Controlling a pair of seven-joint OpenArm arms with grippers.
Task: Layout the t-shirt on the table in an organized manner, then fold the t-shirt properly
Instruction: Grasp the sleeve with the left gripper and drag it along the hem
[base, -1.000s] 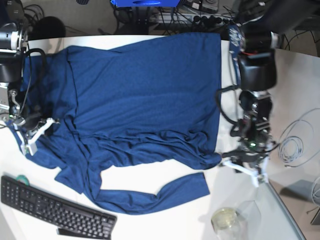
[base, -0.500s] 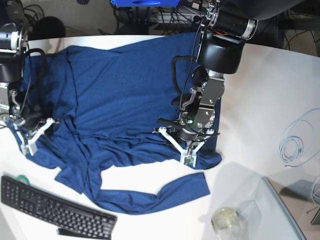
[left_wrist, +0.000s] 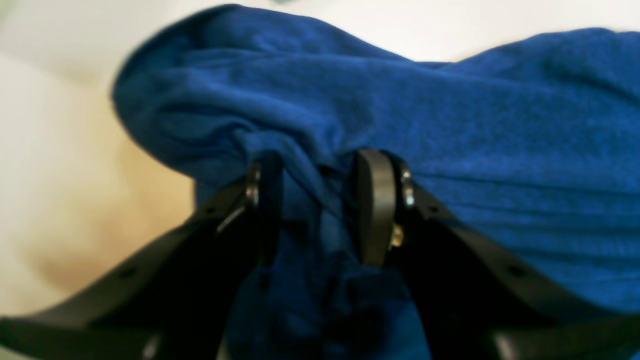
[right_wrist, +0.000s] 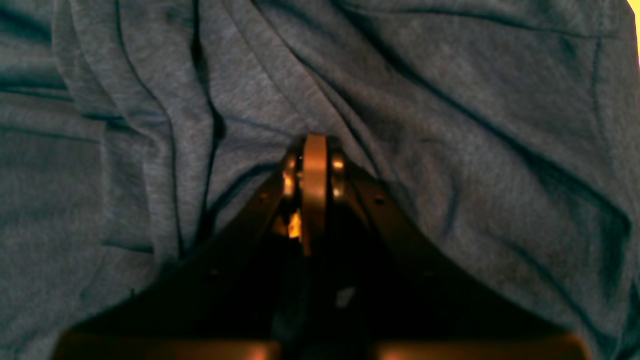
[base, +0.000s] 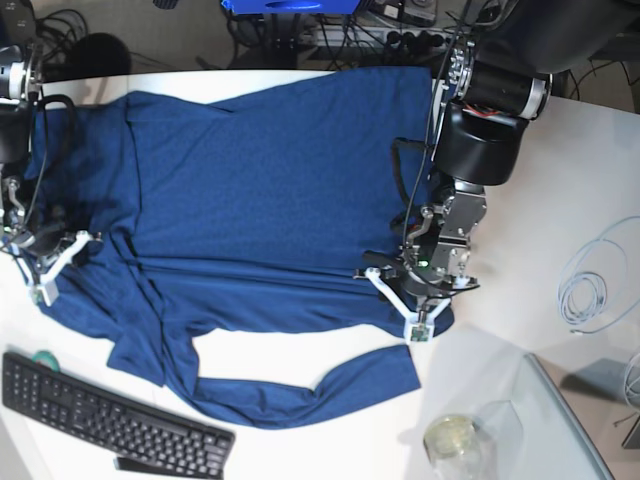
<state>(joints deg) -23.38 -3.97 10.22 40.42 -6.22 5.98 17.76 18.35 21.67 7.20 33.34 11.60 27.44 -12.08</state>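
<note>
White counter (base: 560, 180), cable clutter along its far edge, a black keyboard (base: 110, 415) at the near corner, a glass jar (base: 452, 440) near the front, a coil of pale cable (base: 590, 290) off to one side.

The t-shirt (base: 260, 190), dark navy with long sleeves, lies spread across the counter, body mostly flat, near hem rumpled, one sleeve trailing toward the front edge.

Left claw (left_wrist: 317, 200): jaws part way apart with a bunched fold of shirt fabric between them; cloth gathers into the gap, but it is only pressed on the shirt's near corner, not gripping it. In the base view it sits at that corner (base: 420, 310).

Right claw (right_wrist: 314, 165): jaws pressed together, fabric puckering toward the tips; it appears to pinch the shirt at the opposite side (base: 45, 265).

Step in hand, by my reading: laying out, only the right claw holding the shirt for spreading. Folding not begun.

Next move calls for drawing the two claws apart and toward the front to take out the hem wrinkles, then straightening the loose sleeve.
</note>
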